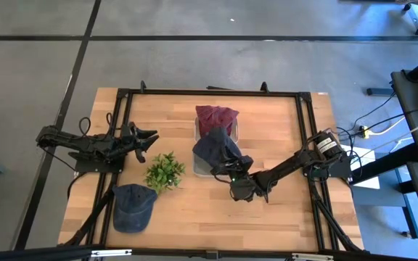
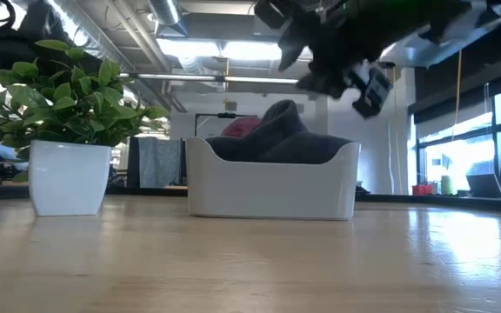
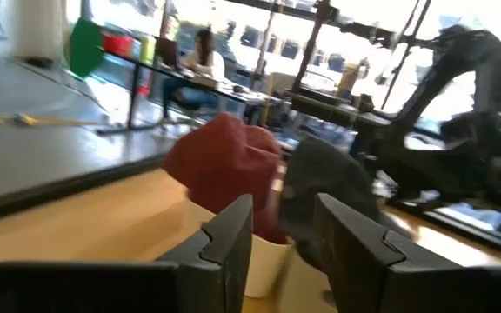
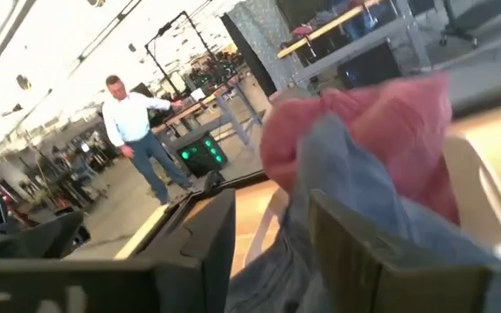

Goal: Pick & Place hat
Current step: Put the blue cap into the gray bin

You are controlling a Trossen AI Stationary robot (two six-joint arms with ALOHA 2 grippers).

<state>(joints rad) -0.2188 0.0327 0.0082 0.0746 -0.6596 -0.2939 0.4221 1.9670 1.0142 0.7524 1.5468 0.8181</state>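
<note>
A white bin (image 2: pixel 268 187) stands mid-table. A maroon hat (image 1: pixel 217 116) fills its far end, and a dark navy hat (image 1: pixel 220 151) lies heaped in its near end, spilling over the rim toward the right. Both show in the right wrist view, maroon hat (image 4: pixel 381 130) and navy hat (image 4: pixel 355 191). A third, blue cap (image 1: pixel 133 205) lies flat on the table near the left front. My right gripper (image 1: pixel 242 190) is open and hovers just near-right of the bin, raised above its rim in the low view (image 2: pixel 355 83). My left gripper (image 1: pixel 149 143) waits open at the left.
A potted green plant (image 1: pixel 164 172) in a white pot (image 2: pixel 68 178) stands between the bin and the blue cap. A black frame (image 1: pixel 209 92) runs around the table top. Bare wood lies along the near edge and at the right.
</note>
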